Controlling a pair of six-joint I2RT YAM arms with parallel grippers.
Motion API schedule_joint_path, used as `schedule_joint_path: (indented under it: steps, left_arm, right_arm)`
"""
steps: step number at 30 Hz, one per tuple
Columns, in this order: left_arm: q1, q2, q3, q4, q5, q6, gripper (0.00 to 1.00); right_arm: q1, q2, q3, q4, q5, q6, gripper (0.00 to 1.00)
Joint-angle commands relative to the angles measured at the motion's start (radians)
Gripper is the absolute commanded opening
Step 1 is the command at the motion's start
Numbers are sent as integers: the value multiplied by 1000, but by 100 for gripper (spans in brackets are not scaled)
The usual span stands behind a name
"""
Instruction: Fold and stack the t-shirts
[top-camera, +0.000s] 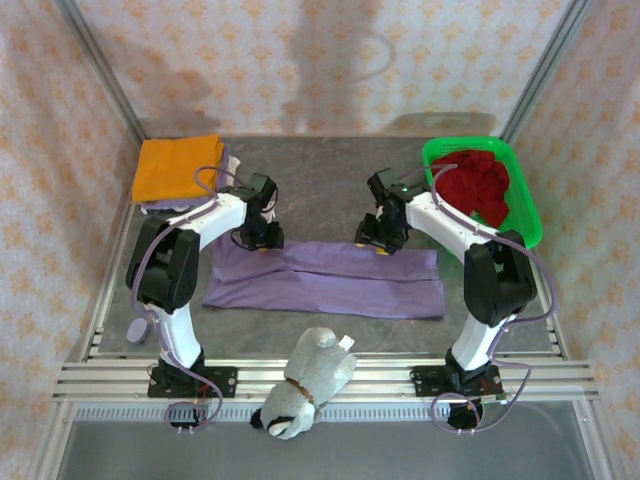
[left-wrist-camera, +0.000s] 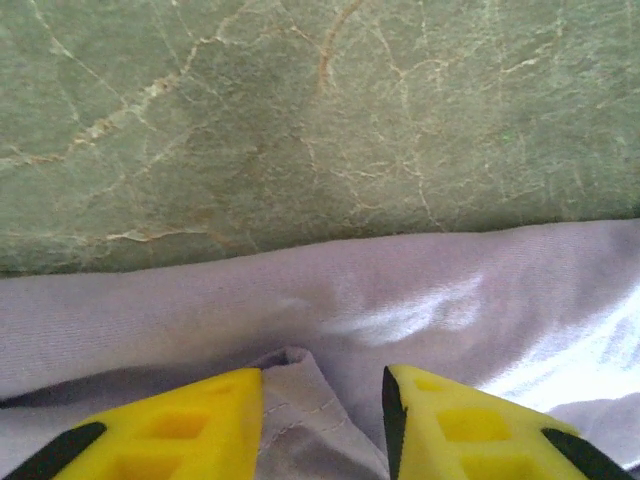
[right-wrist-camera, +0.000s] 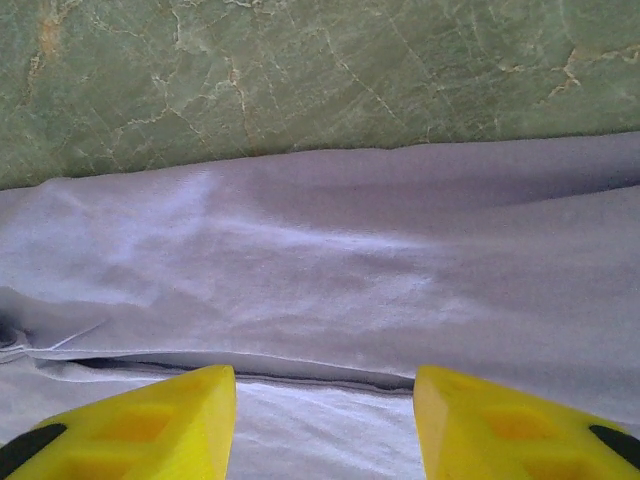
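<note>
Left gripper (top-camera: 255, 240) and right gripper (top-camera: 383, 243) both sit low over the far edge of the lavender t-shirt (top-camera: 330, 280), which I see spread as a long band across the middle of the grey-green veined stone table (top-camera: 320, 165); both jaws stand parted, clamping nothing; the orange t-shirt (top-camera: 178, 168) lies folded far left; the dark red t-shirt (top-camera: 478, 185) is heaped in the green basket (top-camera: 530, 215) far right; peach patterned wallpaper (top-camera: 320, 60) closes the cell.
</note>
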Motion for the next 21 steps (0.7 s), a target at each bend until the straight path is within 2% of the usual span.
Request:
schedule_joint_path:
  steps: [1, 6, 9, 15, 21]
  left_arm:
    - [-9, 20, -6, -13, -119, -13, 35]
    - [-35, 25, 9, -56, -184, 3, 25]
    - [-36, 17, 1, -57, -184, -6, 20]
    - [-42, -14, -7, -62, -163, -29, 2]
    - [-55, -55, -6, -113, -125, -61, 0]
  right_arm:
    - [-2, -41, -12, -27, 19, 5, 50]
    - [-2, -45, -7, -34, 24, 1, 50]
    - [-2, -48, -5, -43, 33, -4, 50]
    - [-1, -67, -11, -50, 41, -10, 50]
    - [-2, -78, -32, -39, 37, -8, 50]
